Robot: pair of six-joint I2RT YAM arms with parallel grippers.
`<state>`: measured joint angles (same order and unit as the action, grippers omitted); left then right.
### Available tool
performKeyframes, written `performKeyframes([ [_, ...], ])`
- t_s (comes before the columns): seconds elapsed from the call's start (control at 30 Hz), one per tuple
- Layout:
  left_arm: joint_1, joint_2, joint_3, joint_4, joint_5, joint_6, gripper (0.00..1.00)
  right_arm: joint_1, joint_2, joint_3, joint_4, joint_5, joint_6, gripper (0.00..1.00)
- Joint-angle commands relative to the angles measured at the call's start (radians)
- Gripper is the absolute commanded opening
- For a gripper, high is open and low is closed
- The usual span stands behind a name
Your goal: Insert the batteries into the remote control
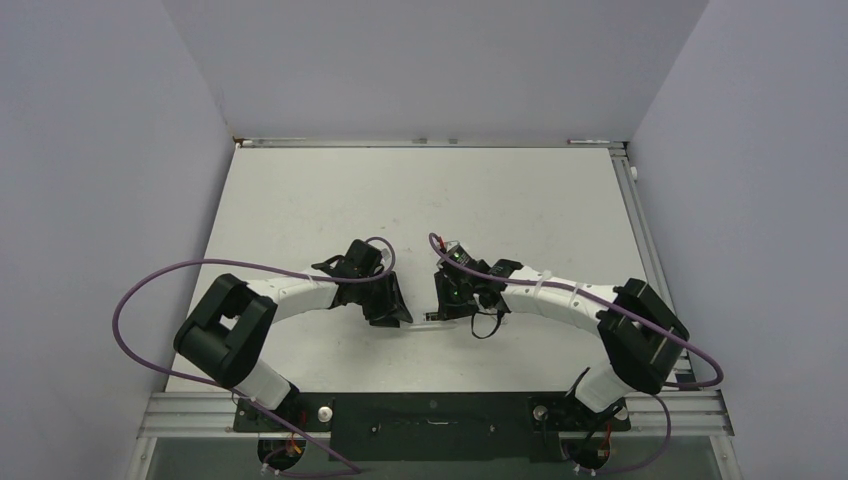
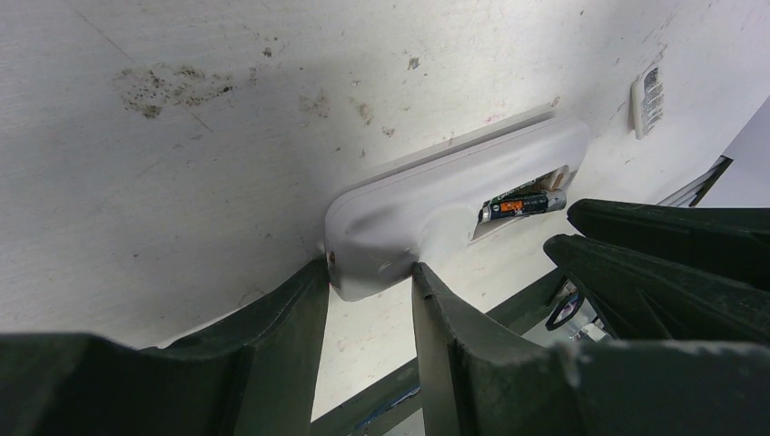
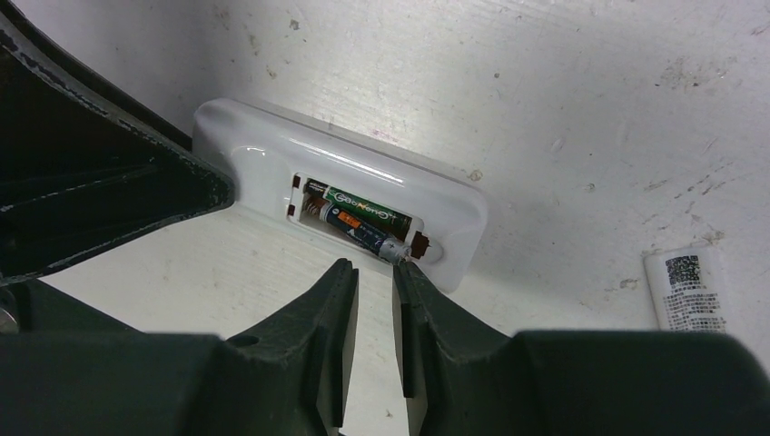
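Note:
The white remote control [image 3: 272, 159] lies on the table with its dark battery slot facing up. My left gripper [image 2: 368, 272] is shut on one end of it, a finger on each long side. Two batteries lie in the slot. The green one [image 3: 368, 207] sits flat. The dark one with an orange band [image 3: 361, 233] lies slanted, its metal end raised at the slot's edge. My right gripper [image 3: 374, 268] hovers at that end, its jaws a narrow gap apart and holding nothing. One of its fingertips [image 3: 406, 270] touches the raised metal tip. In the top view both grippers [image 1: 400, 315] [image 1: 447, 308] meet near the table's front middle.
A small white cover piece [image 3: 688, 292] with a printed label lies on the table beyond the remote's far end, also seen in the left wrist view as the cover piece [image 2: 646, 98]. The white tabletop [image 1: 420, 200] is scuffed and walled on three sides.

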<state>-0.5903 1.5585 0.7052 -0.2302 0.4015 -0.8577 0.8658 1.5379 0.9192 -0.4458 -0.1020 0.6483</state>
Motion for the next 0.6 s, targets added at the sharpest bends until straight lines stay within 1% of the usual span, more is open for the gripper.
performKeyframes([
  [0.0, -0.005, -0.013, -0.01, 0.029, -0.003, -0.002, 0.35, 0.008, 0.015, 0.004, 0.034, 0.002, 0.011, 0.21],
  [0.33, -0.005, -0.016, -0.013, 0.029, -0.004, -0.003, 0.35, 0.011, 0.045, 0.006, 0.049, -0.026, -0.004, 0.17],
  [0.57, -0.005, -0.018, -0.016, 0.033, -0.004, -0.006, 0.34, 0.036, 0.097, 0.029, 0.035, -0.052, -0.019, 0.13],
])
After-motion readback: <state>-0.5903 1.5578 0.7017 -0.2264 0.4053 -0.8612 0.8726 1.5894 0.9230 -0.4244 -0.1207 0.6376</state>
